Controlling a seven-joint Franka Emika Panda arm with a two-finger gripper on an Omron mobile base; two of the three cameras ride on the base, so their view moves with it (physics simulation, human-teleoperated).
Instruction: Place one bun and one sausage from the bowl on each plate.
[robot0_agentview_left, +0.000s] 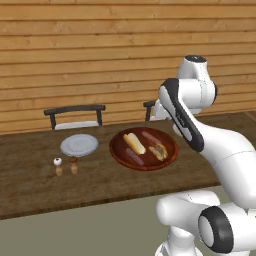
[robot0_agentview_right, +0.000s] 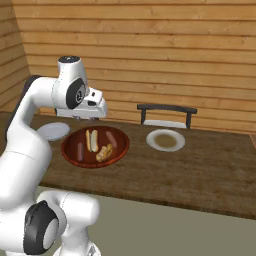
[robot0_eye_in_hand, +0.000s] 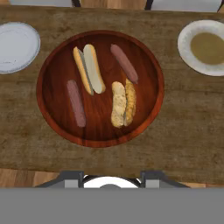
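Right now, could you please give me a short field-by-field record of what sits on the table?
bowl: large round dark reddish-brown wooden bowl, centre of brown wooden table
buns: two split pale buns, both in bowl
sausages: two reddish sausages, both in bowl
plates: two small grey round plates, one on either side of bowl, left one empty, right one holding what looks like brownish soup
shakers: two small shakers near one plate

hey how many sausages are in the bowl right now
2, both in the bowl. One sausage lies at its left side beside the pale bun; the other sausage lies at upper right, above the browner bun. None looks hidden.
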